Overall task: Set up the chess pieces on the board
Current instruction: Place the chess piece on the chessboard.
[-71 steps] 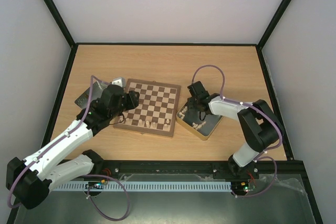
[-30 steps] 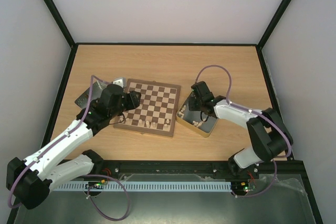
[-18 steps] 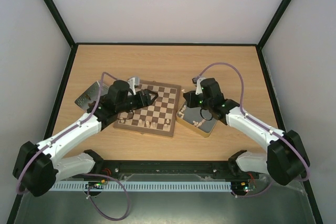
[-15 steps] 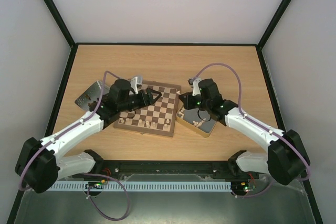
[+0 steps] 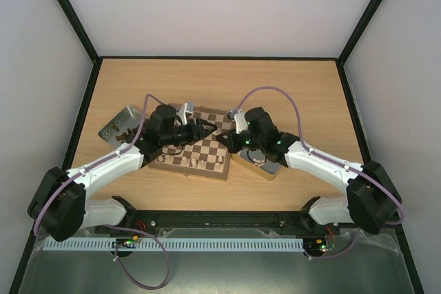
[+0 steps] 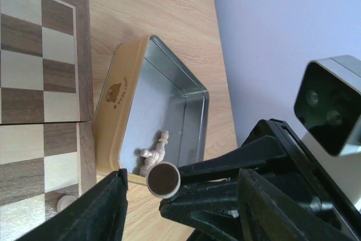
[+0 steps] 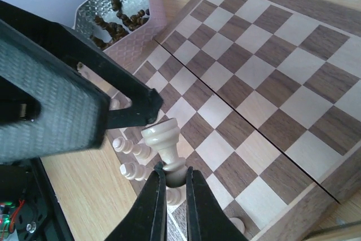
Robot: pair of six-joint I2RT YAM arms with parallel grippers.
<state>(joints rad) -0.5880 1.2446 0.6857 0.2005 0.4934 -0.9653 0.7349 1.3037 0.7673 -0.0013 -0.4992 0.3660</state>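
Both arms have swung inward: from above, the left gripper (image 5: 204, 129) and right gripper (image 5: 227, 137) now meet over the chessboard (image 5: 189, 149), the right one having left the gold tin (image 5: 265, 172). Left wrist: its jaws gape wide, the pale chess piece (image 6: 163, 179) showing its round base between them, untouched; beyond them the tin's stamped logo (image 6: 115, 91) is too small to read. Right wrist: jaws clamp that piece's stem above pale pawns (image 7: 128, 152); a handover or placement seems next.

The board (image 5: 198, 149) is lying flat on the bench (image 5: 289, 87), its brown and cream squares showing. One pale piece (image 7: 163, 138) is hanging over it — the right hand (image 7: 174, 176) is pinching it. A few more pale pieces (image 7: 131, 149) are standing along one edge.
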